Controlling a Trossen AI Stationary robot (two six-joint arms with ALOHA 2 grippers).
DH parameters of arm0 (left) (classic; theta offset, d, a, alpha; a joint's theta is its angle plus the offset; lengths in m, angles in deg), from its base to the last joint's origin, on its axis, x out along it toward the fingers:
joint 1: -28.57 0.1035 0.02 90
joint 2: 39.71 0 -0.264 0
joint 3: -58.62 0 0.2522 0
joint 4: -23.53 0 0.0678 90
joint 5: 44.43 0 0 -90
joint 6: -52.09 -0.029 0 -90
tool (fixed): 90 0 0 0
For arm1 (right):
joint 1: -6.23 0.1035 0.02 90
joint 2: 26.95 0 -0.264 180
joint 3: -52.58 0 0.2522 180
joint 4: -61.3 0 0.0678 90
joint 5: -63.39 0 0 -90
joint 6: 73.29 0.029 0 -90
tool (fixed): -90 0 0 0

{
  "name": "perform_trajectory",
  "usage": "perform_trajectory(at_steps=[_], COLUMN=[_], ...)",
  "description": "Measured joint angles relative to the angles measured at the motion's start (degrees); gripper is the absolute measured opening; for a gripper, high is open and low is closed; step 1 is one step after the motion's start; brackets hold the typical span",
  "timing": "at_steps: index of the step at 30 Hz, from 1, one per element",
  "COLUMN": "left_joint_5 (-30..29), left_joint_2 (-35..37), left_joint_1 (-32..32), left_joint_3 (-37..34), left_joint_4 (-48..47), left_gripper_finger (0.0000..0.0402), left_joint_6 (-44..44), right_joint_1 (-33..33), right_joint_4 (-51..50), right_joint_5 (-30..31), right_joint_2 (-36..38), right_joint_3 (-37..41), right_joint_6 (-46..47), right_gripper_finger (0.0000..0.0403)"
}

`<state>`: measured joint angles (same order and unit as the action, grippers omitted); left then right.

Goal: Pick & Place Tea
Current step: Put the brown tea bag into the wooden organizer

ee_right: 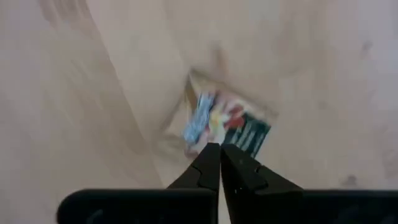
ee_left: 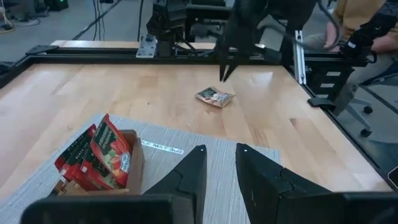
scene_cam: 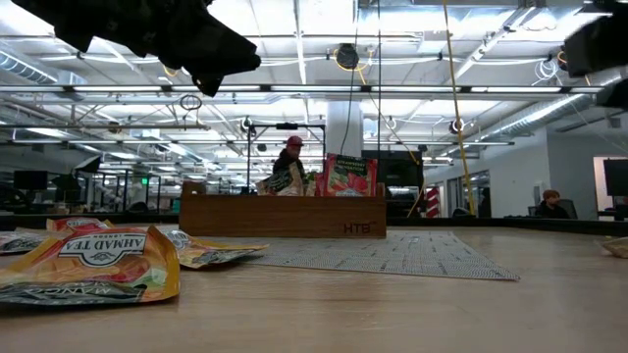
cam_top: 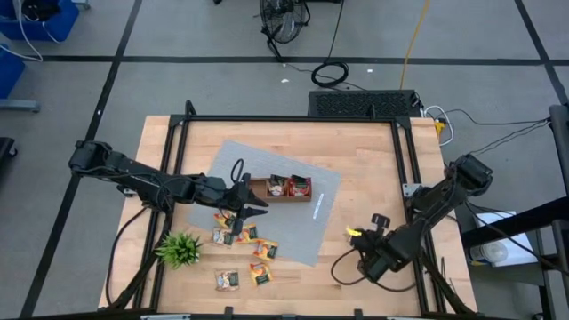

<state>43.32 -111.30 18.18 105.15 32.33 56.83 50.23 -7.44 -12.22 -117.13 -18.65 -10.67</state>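
Observation:
A brown wooden tray [cam_top: 281, 197] stands on a grey mat [cam_top: 293, 222] with several tea sachets [ee_left: 102, 155] upright in it. Several more sachets [cam_top: 242, 233] lie flat on the mat and the wood near the table's near-left. One single sachet [ee_left: 214, 98] lies flat on the bare wood at the near right. My right gripper [ee_left: 224, 76] hangs just above it, pointing down, shut and holding nothing; the right wrist view shows the sachet [ee_right: 227, 127] under the shut tips [ee_right: 219, 148]. My left gripper [ee_left: 219, 149] hovers beside the tray's left end, nearly shut, with nothing between its fingers.
A small green spiky plant [cam_top: 180, 250] stands near the front left corner. A black frame rail [ee_left: 186, 53] runs round the table's edges. Bare wood lies between the mat and my right arm. A person [ee_left: 357, 12] sits beyond the table's right side.

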Motion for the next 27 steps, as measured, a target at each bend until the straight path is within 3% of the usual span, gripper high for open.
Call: perform_trajectory(at_steps=[5,10,14,17,20,27], left_joint_5=[-2.2,-4.1,-4.2,-4.2,-4.2,-4.2], left_joint_2=[0.0,0.0,0.0,0.0,0.0,0.0], left_joint_1=[0.0,0.0,0.2,0.2,0.2,0.2], left_joint_3=[0.0,0.0,0.0,0.0,0.0,0.0], left_joint_4=[0.0,0.0,0.0,0.0,0.0,0.0], left_gripper_finger=[0.0088,0.0088,0.0088,0.0088,0.0088,0.0088], left_joint_6=[-1.4,-3.3,-3.5,-3.5,-3.5,-3.3], right_joint_1=[-3.6,-7.0,-8.9,-9.9,-10.5,-10.5], right_joint_4=[11.8,18.9,19.3,19.0,18.8,18.5], right_joint_5=[-8.5,-8.6,-8.3,-8.3,-8.4,-8.7], right_joint_2=[0.0,0.1,0.4,0.4,0.3,0.3], right_joint_3=[4.8,9.0,11.7,13.5,15.2,18.1], right_joint_6=[-2.5,-5.2,-5.2,-4.7,-0.7,4.0], right_gripper_finger=[0.0112,0.0238,0.0293,0.0296,0.0274,0.0161])
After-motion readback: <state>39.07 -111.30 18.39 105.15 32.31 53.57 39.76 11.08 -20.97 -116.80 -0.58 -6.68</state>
